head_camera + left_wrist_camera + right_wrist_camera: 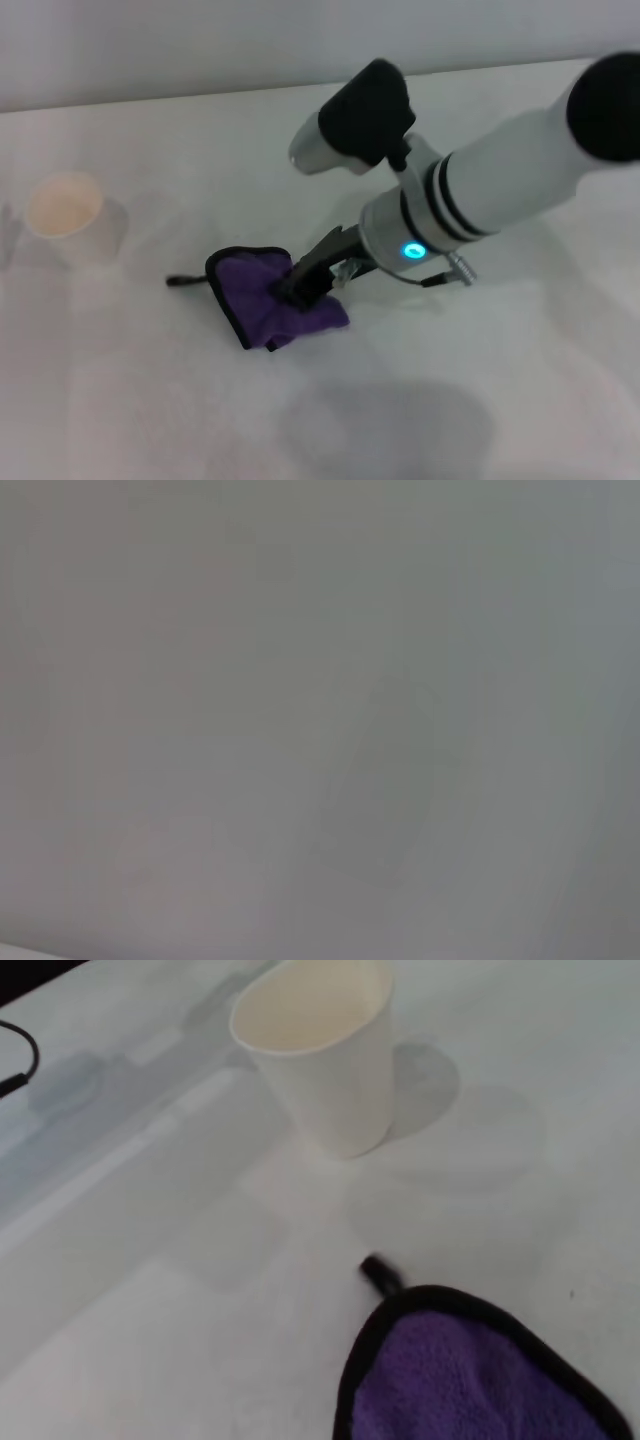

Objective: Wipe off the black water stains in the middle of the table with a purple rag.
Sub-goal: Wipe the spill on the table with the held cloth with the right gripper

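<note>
Head view, near to far: no black blot shows anywhere on the plain white matte table (150,400), so wiping looks nearly done, the right gripper (303,283) clenched on the crumpled purple black-edged rag (262,296) mid-table, the white paper cup (68,215) beyond.

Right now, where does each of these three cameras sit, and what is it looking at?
Head: on the robot's head, looking down at the table, paper cup, purple rag; shows the right arm, its right claw on the rag.
Left wrist: on the left arm, shows only a blank grey surface.
Right wrist: looks across the rag toward the cup; no claw visible.
Head and right wrist share rag and cup.
</note>
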Controlling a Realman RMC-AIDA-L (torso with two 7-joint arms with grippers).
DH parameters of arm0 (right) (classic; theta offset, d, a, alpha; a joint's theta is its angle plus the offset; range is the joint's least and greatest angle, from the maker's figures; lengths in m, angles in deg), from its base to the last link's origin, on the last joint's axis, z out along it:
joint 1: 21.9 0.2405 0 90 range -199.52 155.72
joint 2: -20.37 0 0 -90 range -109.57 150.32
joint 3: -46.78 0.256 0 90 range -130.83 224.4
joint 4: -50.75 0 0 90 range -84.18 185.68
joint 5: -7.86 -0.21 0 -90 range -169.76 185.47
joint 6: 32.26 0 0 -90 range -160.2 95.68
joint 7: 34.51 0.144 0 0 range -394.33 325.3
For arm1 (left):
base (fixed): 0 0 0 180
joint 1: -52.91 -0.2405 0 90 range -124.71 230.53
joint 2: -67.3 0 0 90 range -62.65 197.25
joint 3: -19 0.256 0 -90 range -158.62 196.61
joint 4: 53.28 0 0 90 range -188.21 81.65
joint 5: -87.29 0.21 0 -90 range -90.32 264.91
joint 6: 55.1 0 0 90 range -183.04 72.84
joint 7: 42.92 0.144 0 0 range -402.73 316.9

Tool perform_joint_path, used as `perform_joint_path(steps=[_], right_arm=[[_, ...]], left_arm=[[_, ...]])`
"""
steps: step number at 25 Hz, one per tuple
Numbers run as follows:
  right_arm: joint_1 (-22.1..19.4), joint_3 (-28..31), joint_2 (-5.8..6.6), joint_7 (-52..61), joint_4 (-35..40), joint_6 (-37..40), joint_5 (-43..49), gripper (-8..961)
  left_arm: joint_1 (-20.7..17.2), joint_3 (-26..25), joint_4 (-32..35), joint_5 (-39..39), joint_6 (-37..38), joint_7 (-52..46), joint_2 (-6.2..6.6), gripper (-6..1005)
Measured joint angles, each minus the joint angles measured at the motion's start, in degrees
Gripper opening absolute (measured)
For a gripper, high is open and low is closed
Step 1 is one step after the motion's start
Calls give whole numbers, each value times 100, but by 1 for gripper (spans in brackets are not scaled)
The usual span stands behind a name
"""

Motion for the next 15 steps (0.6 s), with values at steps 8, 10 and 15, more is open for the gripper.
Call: perform_joint_path(steps=[8,10,15], right_arm=[[-132,-504,-4,28,-563,1028,-88,83],[-159,-549,-2,-9,-650,1155,-174,83],[-199,-589,14,-297,-683,1048,-702,83]], left_arm=[[15,-2,-14,10,1,0,-2,892],[25,-1,-14,10,1,0,-2,892],[45,-1,-15,10,2,0,-2,892]])
